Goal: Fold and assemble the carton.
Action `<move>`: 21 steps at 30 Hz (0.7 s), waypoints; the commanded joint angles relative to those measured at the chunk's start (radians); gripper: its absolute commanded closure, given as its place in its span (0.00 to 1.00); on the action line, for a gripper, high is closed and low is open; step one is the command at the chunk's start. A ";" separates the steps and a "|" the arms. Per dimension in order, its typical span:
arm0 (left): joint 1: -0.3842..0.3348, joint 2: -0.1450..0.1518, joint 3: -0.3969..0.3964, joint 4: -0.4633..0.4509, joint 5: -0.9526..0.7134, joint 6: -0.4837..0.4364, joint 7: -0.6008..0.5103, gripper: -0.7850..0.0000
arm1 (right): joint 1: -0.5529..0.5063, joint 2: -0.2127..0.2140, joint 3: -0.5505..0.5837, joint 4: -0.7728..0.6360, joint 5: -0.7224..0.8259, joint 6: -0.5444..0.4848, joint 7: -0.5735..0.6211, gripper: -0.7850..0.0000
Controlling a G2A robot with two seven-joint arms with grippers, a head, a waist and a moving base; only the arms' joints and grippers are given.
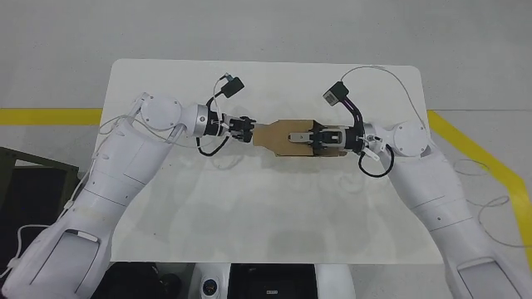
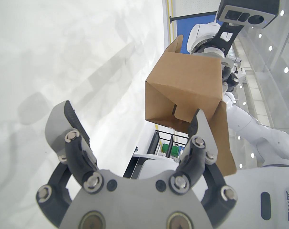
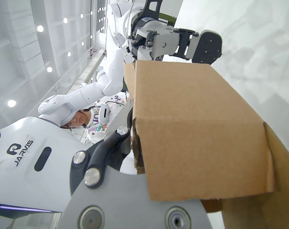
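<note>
Left wrist view, carton (image 2: 189,79) w/ open end

In the right wrist view the carton (image 3: 194,129) runs off the edge and covers one finger of the right gripper (image 2: 228,77). In the left wrist view a finger (image 2: 201,129) of the left gripper (image 2: 133,110) hides part of the carton's loose flap.

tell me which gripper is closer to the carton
Right. The right gripper grips the carton at one end; the left gripper is open just off the opposite end.
</note>
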 commanded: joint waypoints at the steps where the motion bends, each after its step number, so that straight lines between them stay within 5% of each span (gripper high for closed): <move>1: -0.001 -0.001 0.003 0.000 -0.001 0.000 0.001 0.00 | 0.004 -0.003 -0.008 0.000 0.002 -0.001 0.004 1.00; 21: 0.008 0.007 -0.038 0.020 -0.012 -0.003 0.014 0.00 | 0.013 0.002 0.019 0.039 -0.052 -0.014 -0.029 1.00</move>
